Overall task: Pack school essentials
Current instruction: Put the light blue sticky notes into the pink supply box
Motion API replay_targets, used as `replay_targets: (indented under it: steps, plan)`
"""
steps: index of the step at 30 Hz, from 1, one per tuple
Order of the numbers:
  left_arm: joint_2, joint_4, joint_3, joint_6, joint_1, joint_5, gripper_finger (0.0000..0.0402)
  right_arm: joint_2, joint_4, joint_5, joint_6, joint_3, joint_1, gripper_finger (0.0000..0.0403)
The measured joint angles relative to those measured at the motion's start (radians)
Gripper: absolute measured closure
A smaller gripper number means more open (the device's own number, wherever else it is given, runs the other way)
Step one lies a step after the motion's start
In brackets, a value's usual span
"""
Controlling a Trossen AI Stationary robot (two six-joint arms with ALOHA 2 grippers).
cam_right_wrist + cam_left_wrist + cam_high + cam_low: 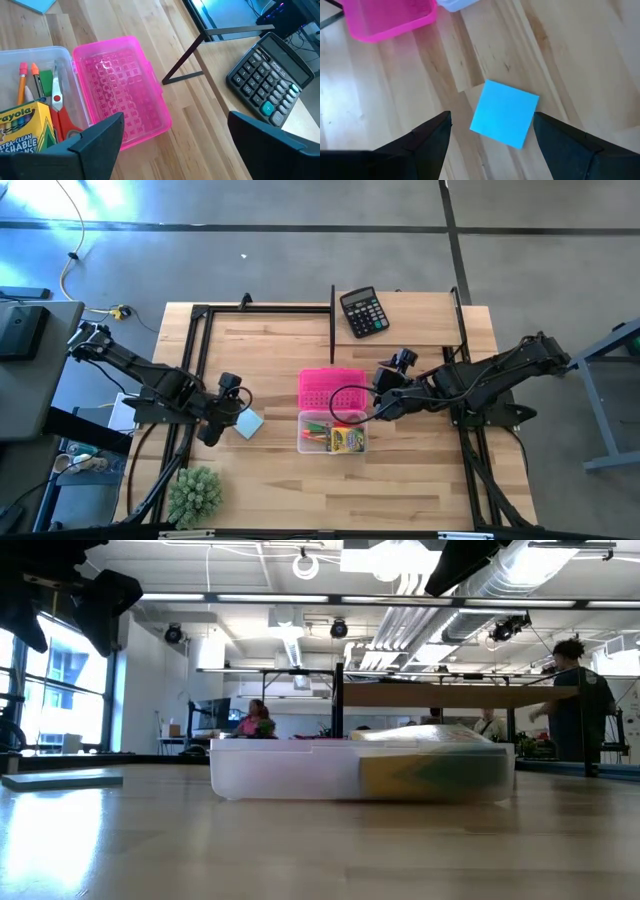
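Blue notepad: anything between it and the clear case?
Nothing: only bare wood table separates the blue notepad from the clear case in the high view; left gripper hovers over the notepad.

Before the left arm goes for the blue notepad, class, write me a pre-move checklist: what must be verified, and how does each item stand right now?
1. Left gripper open: ok, its fingers stand apart on either side of the blue notepad.
2. Notepad lying flat and free on the table: ok, nothing rests on it.
3. Clear case open to receive it: ok, the pink lid is folded back.
4. Room in the case: cannot tell; the crayon box, scissors and pencils already lie inside.
5. Right gripper out of the way: ok, it hangs open high up next to the case.
6. Calculator left out: ok, at the table's far edge.
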Motion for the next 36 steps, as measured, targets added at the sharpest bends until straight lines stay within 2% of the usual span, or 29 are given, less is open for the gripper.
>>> replay_targets:
  steps: [7, 18, 22, 30, 36]
  plan:
    - [0.038, -0.003, 0.000, -0.031, 0.000, -0.055, 0.0131, 0.000, 0.000, 0.000, 0.000, 0.000, 0.000, 0.0057]
    - [0.157, -0.003, 0.001, -0.005, 0.001, 0.002, 0.0127, 0.000, 0.000, 0.000, 0.000, 0.000, 0.000, 0.0057]
    - [0.198, -0.002, 0.001, 0.003, 0.001, 0.021, 0.0099, 0.000, 0.000, 0.000, 0.000, 0.000, 0.000, 0.0057]
    - [0.287, 0.000, 0.001, 0.004, 0.026, 0.021, 0.0013, 0.000, 0.000, 0.000, 0.000, 0.000, 0.000, 0.0057]
    - [0.379, 0.007, 0.001, 0.030, 0.063, 0.074, 0.0003, 0.000, 0.000, 0.000, 0.000, 0.000, 0.000, 0.0057]
